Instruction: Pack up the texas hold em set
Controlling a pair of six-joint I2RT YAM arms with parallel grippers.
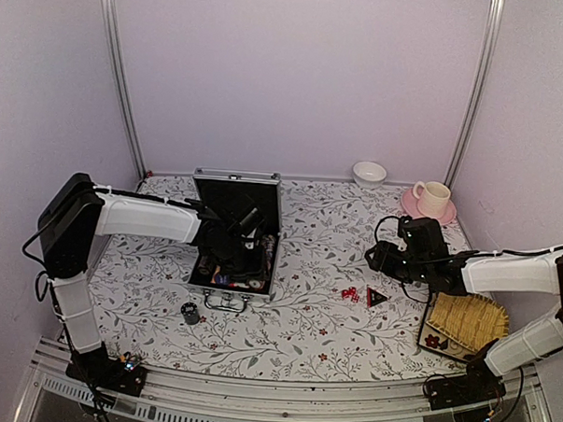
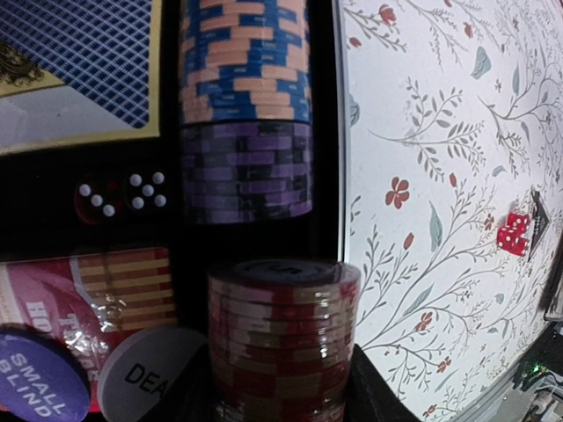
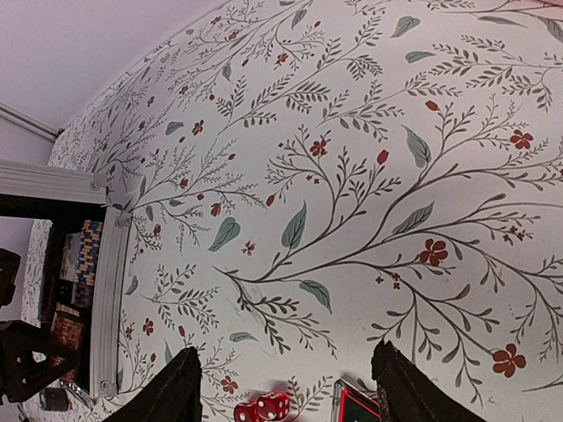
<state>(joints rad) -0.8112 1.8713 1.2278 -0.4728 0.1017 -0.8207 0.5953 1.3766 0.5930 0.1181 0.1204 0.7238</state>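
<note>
Top external view puts your left gripper [image 1: 240,251] down inside the open silver briefcase [image 1: 217,185], left of centre on the table [image 1: 304,333]. On the left wrist camera a red chip stack [image 2: 281,343] fills the gap between its fingers, so it looks clamped on that stack. Beyond it in the same slot lie a purple stack [image 2: 246,171] and a blue-and-orange stack [image 2: 244,61]. Two cased dice [image 2: 119,195] sit in the slot to the left. A dark chip stack [image 1: 190,313] stands on the table just near of the case. Right of centre, the loose dice [image 1: 350,293] and the triangular marker [image 1: 377,296] lie side by side. Your right gripper [image 1: 384,259] hangs just beyond them, jaws wide, holding nothing.
</note>
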